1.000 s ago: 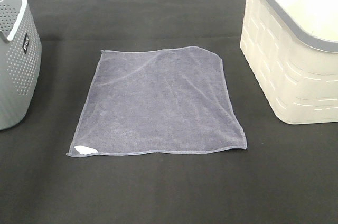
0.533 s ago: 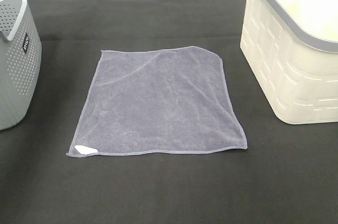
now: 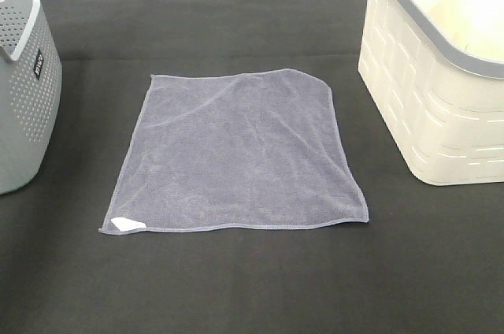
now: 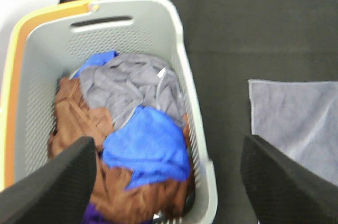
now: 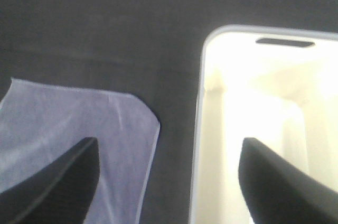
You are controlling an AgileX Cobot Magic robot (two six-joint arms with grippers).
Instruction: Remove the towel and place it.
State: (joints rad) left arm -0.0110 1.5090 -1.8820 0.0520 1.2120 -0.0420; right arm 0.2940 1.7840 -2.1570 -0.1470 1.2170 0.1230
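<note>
The towel [image 3: 236,153] lay flat on the black table [image 3: 236,287], between the grey basket [image 3: 20,82] and white basket [image 3: 433,90]. Both the left gripper [image 4: 169,182] and right gripper [image 5: 169,182] hung wide open and empty; a corner pinch looked wisest

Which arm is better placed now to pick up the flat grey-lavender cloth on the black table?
Probably the right. Its open gripper hovers partly over the flat grey-lavender towel, at a corner. The left gripper, also open, hangs over the grey perforated basket, beside the towel.
</note>
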